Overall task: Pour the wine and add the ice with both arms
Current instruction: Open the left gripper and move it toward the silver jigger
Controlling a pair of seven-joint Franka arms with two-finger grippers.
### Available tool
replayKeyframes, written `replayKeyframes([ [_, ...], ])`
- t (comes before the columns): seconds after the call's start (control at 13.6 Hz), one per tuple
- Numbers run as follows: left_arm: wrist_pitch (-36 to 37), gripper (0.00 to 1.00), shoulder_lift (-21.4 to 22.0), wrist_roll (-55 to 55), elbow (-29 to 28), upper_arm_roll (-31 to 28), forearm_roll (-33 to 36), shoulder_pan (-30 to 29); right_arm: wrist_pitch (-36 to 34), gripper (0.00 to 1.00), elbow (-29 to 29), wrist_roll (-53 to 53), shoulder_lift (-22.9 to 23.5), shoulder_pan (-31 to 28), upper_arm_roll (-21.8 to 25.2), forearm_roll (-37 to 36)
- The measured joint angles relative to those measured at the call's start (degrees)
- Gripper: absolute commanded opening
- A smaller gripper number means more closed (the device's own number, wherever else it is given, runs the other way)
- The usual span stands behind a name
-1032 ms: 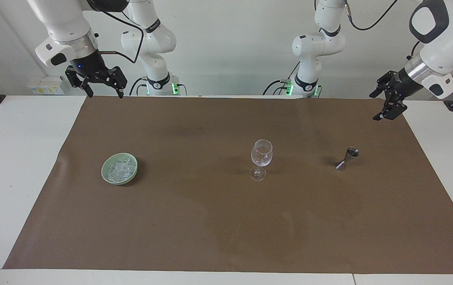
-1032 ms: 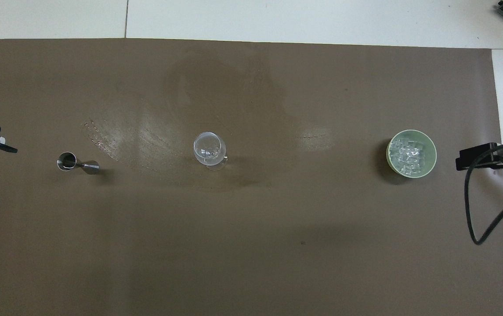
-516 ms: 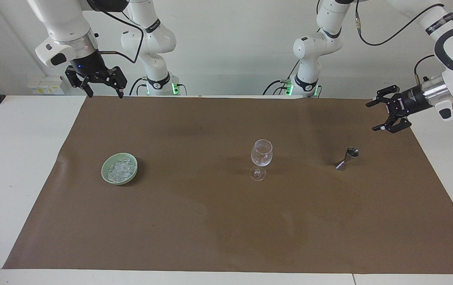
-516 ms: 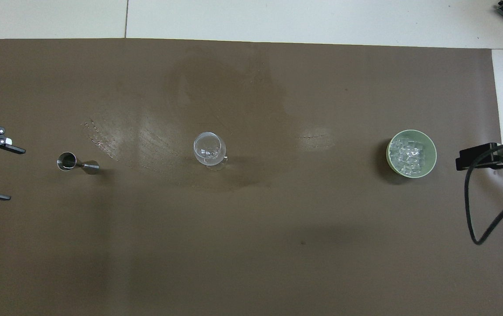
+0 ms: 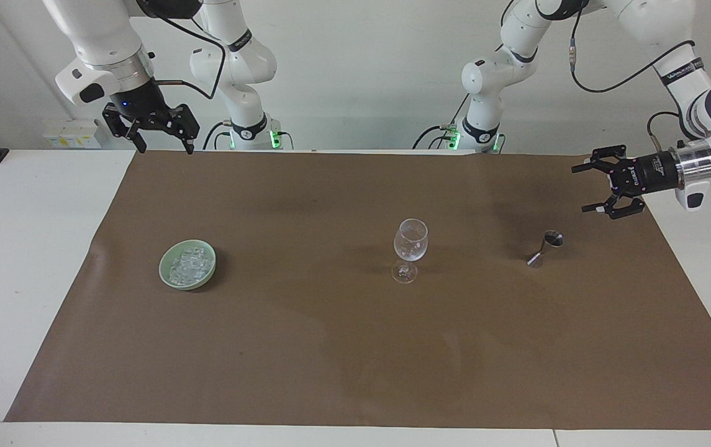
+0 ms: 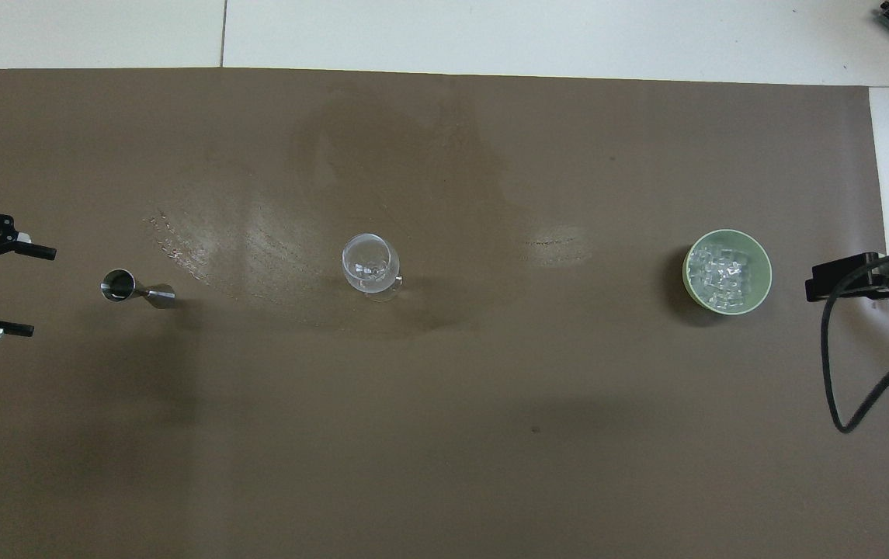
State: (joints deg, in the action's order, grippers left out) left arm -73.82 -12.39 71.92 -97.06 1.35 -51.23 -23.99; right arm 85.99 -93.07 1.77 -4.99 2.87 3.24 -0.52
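Note:
A clear wine glass (image 5: pixel 410 245) stands upright mid-table; it also shows in the overhead view (image 6: pixel 370 264). The ice (image 5: pixel 186 266) is heaped in a pale green dish (image 5: pixel 161 268) toward the right arm's end, with the ice (image 6: pixel 720 270) and the dish (image 6: pixel 766 272) also seen from overhead. A small steel jigger (image 5: pixel 544 248) stands toward the left arm's end, also in the overhead view (image 6: pixel 133 287). My left gripper (image 5: pixel 580 189) is open and empty, turned sideways in the air beside the jigger, apart from it, also seen from overhead (image 6: pixel 40 292). My right gripper (image 5: pixel 166 149) is open and empty, waiting high over the dish's end of the mat.
A brown mat (image 5: pixel 330 347) covers most of the white table. A black cable loop (image 6: pixel 840 388) hangs from the right arm's hand at the dish's end.
The left arm has swung its gripper down and turned it sideways, with the open fingers now pointing toward the jigger and closer to it. The right arm has not moved.

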Motion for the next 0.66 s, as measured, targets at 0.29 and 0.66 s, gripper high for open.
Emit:
replayKeyframes([
  [0.29, 0.46, 1.00, -0.82, 0.24, 0.01, 0.85, -7.76, -1.38, 0.00, 1.00, 0.00, 0.00, 0.00, 0.00, 0.00, 0.00],
  [0.66, 1.95, 1.00, -1.38, -1.79, 0.00, 3.04, -8.75, -4.92, 0.00, 1.00, 0.00, 0.00, 0.00, 0.00, 0.00, 0.00],
])
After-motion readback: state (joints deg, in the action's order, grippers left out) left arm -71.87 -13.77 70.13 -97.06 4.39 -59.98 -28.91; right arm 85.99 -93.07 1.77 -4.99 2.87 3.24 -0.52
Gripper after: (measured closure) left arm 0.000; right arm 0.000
